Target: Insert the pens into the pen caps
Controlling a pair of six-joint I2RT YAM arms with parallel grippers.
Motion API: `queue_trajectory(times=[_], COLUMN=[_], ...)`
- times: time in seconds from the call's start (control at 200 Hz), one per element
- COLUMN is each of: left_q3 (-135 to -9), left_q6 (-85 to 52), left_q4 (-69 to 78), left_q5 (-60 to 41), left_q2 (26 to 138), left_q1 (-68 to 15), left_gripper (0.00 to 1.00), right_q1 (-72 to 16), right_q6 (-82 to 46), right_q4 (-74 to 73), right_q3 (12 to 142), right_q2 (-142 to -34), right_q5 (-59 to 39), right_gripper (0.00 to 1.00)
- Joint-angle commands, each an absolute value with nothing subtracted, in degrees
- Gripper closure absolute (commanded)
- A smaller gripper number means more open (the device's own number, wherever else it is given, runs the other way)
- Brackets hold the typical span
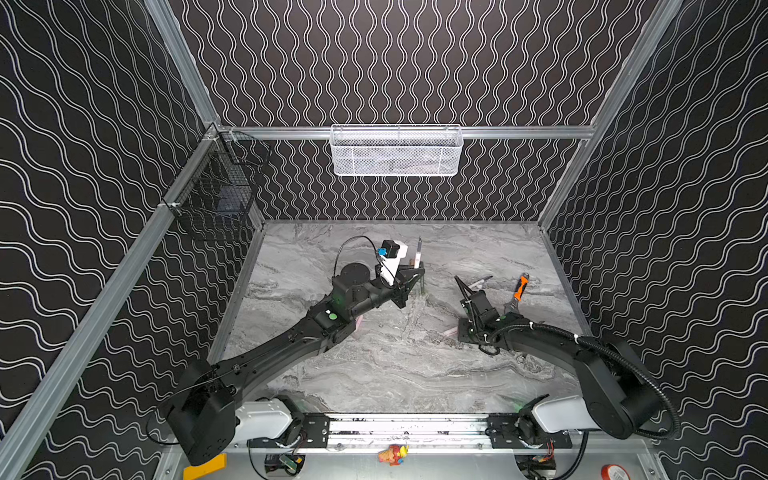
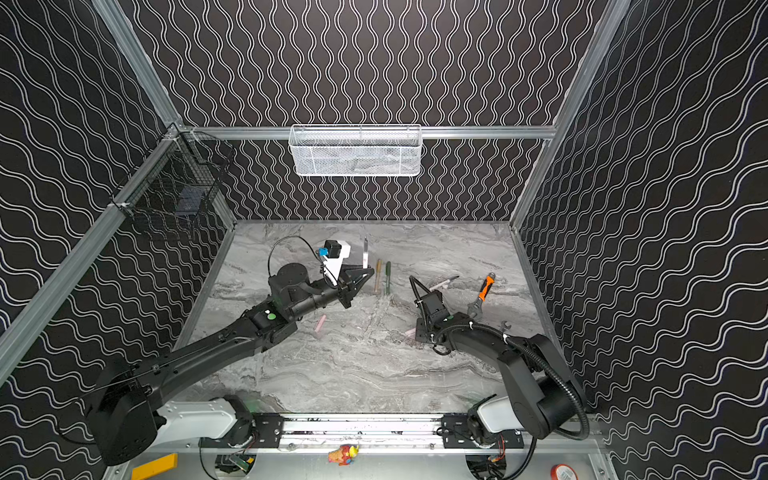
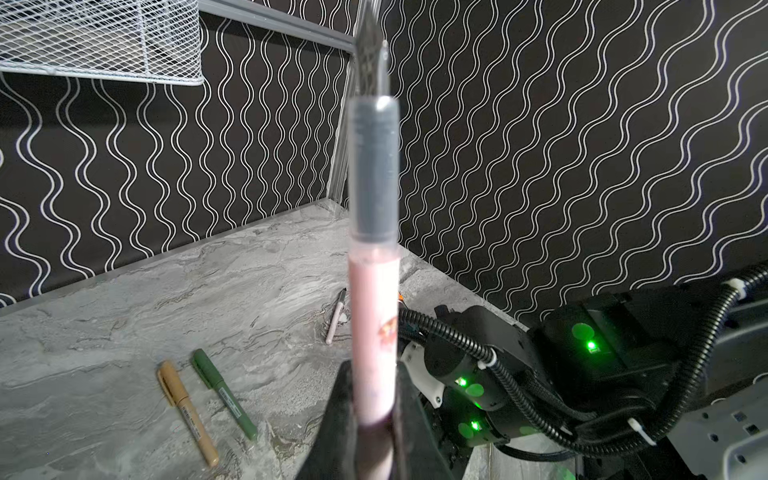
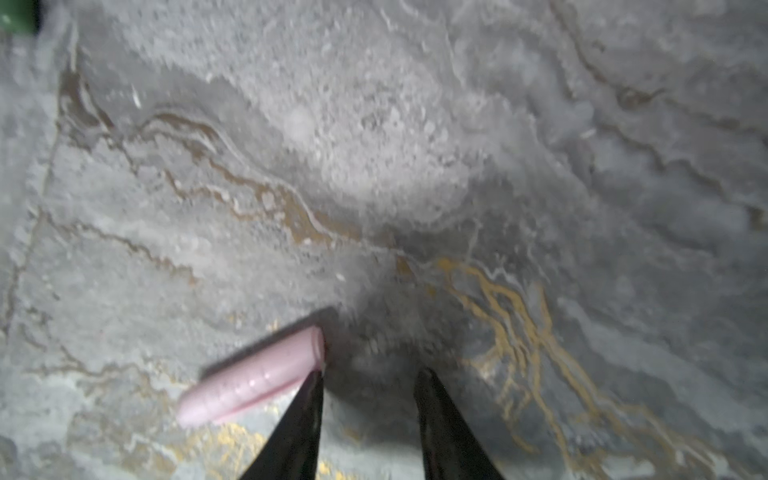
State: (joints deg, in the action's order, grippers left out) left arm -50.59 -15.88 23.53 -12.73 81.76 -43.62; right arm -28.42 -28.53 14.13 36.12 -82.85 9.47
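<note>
Left claw [image 3: 374, 370]: clamped on pale pink pen [image 3: 374, 316], held upright, dark tip up.
Right claw [image 4: 370, 374]: jaws apart, low over counter [image 4: 415, 166].
Pink cap [image 4: 253, 378]: lying on counter, open end just beside one fingertip [image 4: 311, 390], outside the gap.

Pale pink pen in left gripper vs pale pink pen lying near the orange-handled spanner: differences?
Grip: held pale pink stick pen is clamped in the shut left gripper; loose pale pink stick pen has no gripper on it.
Pose: held pen points steeply up, off the grey marble table; loose pen lies flat on it.
Shared: both uncapped, dark tips bare.
</note>
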Motion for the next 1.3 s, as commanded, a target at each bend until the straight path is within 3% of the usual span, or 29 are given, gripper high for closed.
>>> queue_trajectory(times=[0.0, 0.26, 0.741, 0.971, 1.291], left_q3=[-51.0, -51.0, -51.3, -51.4, -51.3], left_q6=[-14.7, -14.2, -14.3, -14.2, -14.2], left_q4=[24.6, 24.4, 24.0, 23.9, 24.0], left_q5=[-13.3, -12.9, -13.2, -13.3, -13.4], left_q2=[81.9, 81.7, 82.1, 82.2, 82.3], left_q1=[-43.8, -43.9, -44.2, -44.4, -44.6], left_gripper=[1.0, 1.0, 1.0, 1.0, 1.0], right_q1=[-28.1, -28.0, -26.5, -26.5, -26.4], right_q6=[-29.8, -29.2, -25.4, -23.2, -23.0], right_q4=[14.9, 14.0, 15.8, 16.0, 14.9], right_q3=[36.6, 40.6, 39.9, 40.6, 40.4], right_q2=[-85.0, -88.1, -79.9, -83.6, -85.1], right_q5=[7.4, 5.4, 0.0, -3.6, -4.6], right_gripper=[0.6, 0.63, 0.68, 0.75, 0.75])
